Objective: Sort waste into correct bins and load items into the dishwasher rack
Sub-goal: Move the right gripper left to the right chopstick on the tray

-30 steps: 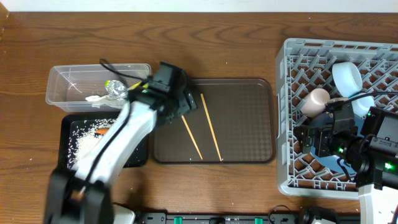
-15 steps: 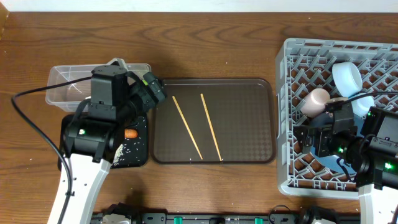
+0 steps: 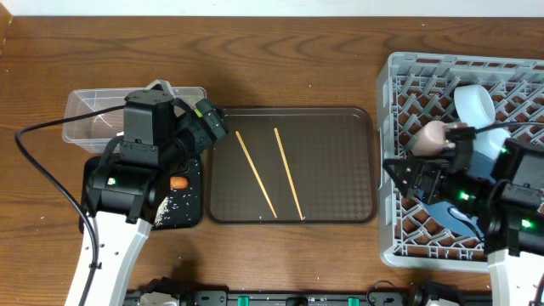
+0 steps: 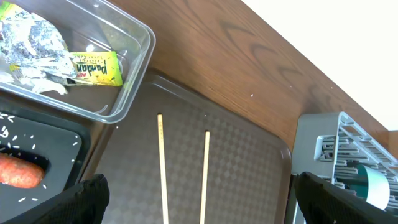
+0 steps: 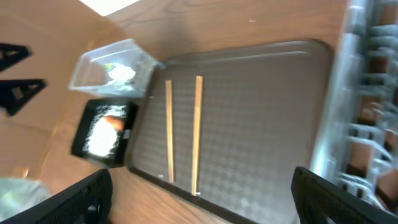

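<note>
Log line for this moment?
left gripper open | right gripper open | chopsticks lying on brown tray | wrapper in clear tub | sausage piece in black tray

Orange sausage (image 4: pixel 22 172), yellow-green wrapper (image 4: pixel 96 67), brown textured tray (image 4: pixel 249 168).

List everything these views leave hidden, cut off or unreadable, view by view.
- Overhead: the left arm covers most of the black tray and the right end of the clear tub.
- Overhead: the right arm hides most of the blue plate in the rack.
- Right wrist: motion blur smears the rack, so its contents are unreadable.
- Left wrist: the lower edge cuts off the chopsticks.
</note>
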Controlling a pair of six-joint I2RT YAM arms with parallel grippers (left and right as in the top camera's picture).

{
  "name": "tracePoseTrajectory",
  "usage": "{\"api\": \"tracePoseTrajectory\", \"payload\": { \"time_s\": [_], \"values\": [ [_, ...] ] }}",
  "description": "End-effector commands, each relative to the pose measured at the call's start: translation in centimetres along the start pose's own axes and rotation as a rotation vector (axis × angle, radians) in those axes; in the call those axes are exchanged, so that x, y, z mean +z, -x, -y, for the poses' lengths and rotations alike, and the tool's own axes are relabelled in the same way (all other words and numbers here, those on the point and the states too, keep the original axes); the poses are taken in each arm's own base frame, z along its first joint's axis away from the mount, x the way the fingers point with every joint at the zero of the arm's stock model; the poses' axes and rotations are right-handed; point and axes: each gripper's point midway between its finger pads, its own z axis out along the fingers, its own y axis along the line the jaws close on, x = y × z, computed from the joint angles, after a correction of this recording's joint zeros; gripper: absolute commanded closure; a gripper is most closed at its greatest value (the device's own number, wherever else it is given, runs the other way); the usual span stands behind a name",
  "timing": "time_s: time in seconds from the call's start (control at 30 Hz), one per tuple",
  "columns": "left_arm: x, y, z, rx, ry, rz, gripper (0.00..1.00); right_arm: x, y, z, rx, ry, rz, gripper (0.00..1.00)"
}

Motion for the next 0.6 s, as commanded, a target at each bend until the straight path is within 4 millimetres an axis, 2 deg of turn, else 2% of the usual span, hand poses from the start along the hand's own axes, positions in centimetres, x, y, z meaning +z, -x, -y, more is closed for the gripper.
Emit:
{"api": "tracePoseTrajectory", "payload": {
  "time_s": [0.0, 0.17, 0.3, 0.47, 0.57],
  "values": [
    [-0.3, 0.5, 0.0, 0.015, 0.006, 0.017, 0.02, 1.1, 0.3, -3.5, -0.077, 0.124, -0.026, 0.05],
    [-0.2, 0.5, 0.0, 0.014, 0.007, 0.016, 0.02, 4.2, 1.0, -5.5, -0.154, 0.091, -0.064, 0.04],
    [-0.2, 0.5, 0.0, 0.014, 0.007, 0.016, 0.02, 7.6, 0.0, -7.2, -0.224, 0.056, -0.162, 0.05],
    [-0.2, 0.5, 0.0, 0.014, 0.007, 0.016, 0.02, 11.7, -1.4, -6.0, -0.283, -0.18, -0.268, 0.09],
    [-0.2, 0.5, 0.0, 0.014, 0.007, 0.016, 0.02, 14.0, -2.1, -5.9, -0.308, -0.249, -0.3, 0.09]
  ]
}}
